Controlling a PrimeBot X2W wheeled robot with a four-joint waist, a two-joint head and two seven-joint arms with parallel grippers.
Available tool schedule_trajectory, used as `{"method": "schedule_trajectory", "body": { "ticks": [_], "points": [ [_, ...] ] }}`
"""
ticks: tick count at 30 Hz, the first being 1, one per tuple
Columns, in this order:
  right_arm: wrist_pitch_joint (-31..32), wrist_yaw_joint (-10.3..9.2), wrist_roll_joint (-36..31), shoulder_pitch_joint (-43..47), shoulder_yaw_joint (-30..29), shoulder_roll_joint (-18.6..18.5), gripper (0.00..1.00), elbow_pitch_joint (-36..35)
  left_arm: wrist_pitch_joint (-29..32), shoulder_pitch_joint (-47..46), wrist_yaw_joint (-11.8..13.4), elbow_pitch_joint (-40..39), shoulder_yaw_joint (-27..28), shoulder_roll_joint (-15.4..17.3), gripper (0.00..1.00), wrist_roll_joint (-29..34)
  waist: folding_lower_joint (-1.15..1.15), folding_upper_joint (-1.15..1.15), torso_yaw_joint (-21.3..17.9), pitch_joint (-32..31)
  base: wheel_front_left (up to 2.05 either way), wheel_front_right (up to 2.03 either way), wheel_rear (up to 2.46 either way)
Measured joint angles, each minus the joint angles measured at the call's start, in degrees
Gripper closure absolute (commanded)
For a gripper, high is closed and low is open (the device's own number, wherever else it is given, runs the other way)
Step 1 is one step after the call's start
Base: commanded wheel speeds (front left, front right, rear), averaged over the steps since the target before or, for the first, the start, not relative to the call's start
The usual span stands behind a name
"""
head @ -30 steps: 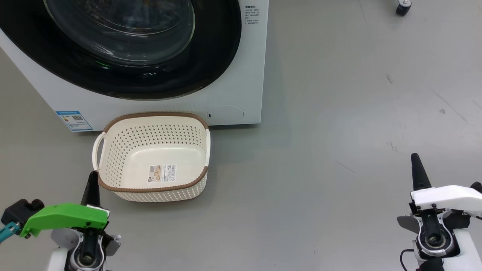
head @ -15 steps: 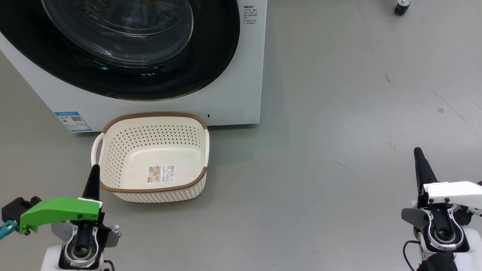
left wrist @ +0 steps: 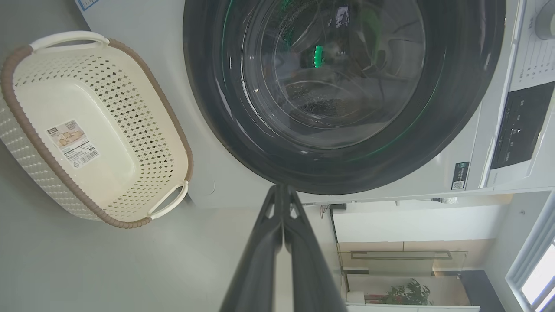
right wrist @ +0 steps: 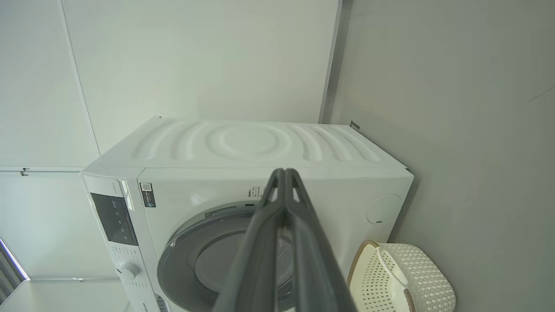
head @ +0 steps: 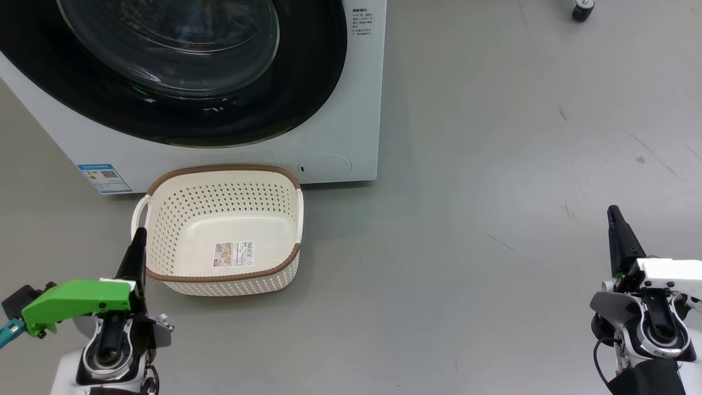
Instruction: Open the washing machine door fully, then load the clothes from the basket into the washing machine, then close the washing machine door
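Just beyond the tip of the left gripper (head: 140, 235), the basket (head: 219, 168) is sitting on the floor (head: 466, 247), its near-left corner close beside the fingers. It is standing empty, showing its perforated walls and the label (head: 235, 254) on its bottom. Farther ahead of those fingers, the washing machine door (head: 181, 71) is lying flush against the front of the washing machine (head: 340, 148), its black rim covering the opening all round. Over the last second both arms are easing outward. The left gripper is drifting toward its own side, and the right gripper (head: 613, 212), well apart from the basket on the other side, is sliding farther out too, while the head view itself is shifting a little. Each pair of fingers is pressing together at the tips and carrying nothing. Whether the clothes are lying behind the door cannot be told, since the glass ahead of the left fingers is looking too dark. Judging by the empty basket and the shut door, the loading and closing are looking finished, and the arms seem to be settling toward rest.
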Motion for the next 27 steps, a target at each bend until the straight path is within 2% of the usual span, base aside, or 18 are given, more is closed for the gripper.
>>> {"method": "schedule_trajectory", "body": {
  "ticks": [7, 27],
  "points": [
    [0.99, 0.18, 4.04, -0.86, -0.55, 0.00, 1.00, 0.09, 0.94, -0.85, 0.00, -0.04, 0.52, -0.10, 1.00, -4.38, 0.00, 0.00, -0.09, -0.01, 0.00, 0.00, 0.00],
    [0.99, 0.19, 4.05, -0.86, -0.59, 0.00, 1.00, 0.12, 0.93, -1.03, 0.00, -0.10, 0.52, -0.15, 1.00, -4.49, 0.00, 0.00, -0.09, -0.01, 0.00, 0.00, 0.00]
  ]
}}
